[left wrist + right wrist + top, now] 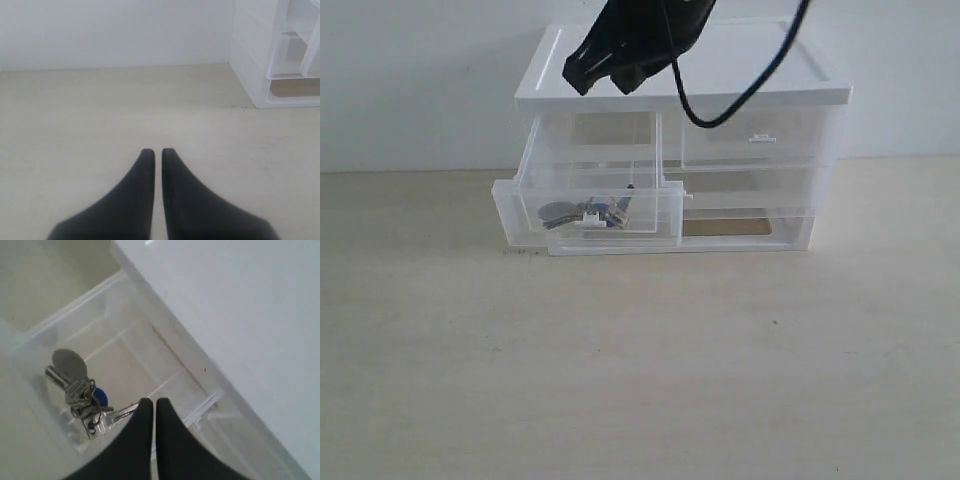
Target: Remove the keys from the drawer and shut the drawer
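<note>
Noted drawer (510, 210) pulled out of the unit (760, 90) with keys (585, 212) flat on its floor near the front wall, open to a pick from above. Found right tool (605, 85) clenched on nothing, above the unit's lid at 12 o'clock from the keys, likely staged for descent. Logged left tool (154, 152) clenched over the worktop (75, 110) beside the unit, probably kept out of the way.

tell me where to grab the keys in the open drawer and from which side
Pinch the bunched ring cluster in the middle of the keys, coming straight down from above: they lie flat on the drawer floor, and its walls block any sideways approach.
</note>
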You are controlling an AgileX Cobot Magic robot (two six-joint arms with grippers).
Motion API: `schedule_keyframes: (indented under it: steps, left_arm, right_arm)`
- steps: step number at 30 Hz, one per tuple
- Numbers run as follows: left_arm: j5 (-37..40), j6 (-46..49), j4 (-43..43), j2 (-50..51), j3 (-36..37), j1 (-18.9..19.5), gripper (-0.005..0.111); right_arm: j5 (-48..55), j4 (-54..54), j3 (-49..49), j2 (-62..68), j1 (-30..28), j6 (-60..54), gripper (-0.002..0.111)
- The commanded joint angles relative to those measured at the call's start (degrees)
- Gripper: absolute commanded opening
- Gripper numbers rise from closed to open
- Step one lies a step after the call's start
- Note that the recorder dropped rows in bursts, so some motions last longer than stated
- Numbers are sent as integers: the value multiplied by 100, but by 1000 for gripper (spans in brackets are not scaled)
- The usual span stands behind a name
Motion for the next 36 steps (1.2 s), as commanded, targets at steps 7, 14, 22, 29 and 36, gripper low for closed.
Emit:
schedule_keyframes:
  steps: [7, 14, 22, 29, 36]
  left_arm:
    - [10, -56, -10, -18, 21, 13, 4]
    - [10, -56, -10, -18, 21, 13, 4]
    - [10, -56, -10, -18, 21, 13, 4]
    - [10, -56, -10, -18, 21, 13, 4]
    - [10, -56, -10, -18, 21, 13, 4]
  right_arm:
    - [-8822, 509, 7163, -2511, -15, 1027, 0]
    - [-9279, 718, 7449, -1047, -15, 1100, 0]
    - [-10839, 413, 7295, 494, -15, 1060, 0]
    - [-12035, 437, 6738, 1398, -15, 967, 0]
    - [-11107, 303, 5995, 1454, -15, 676, 0]
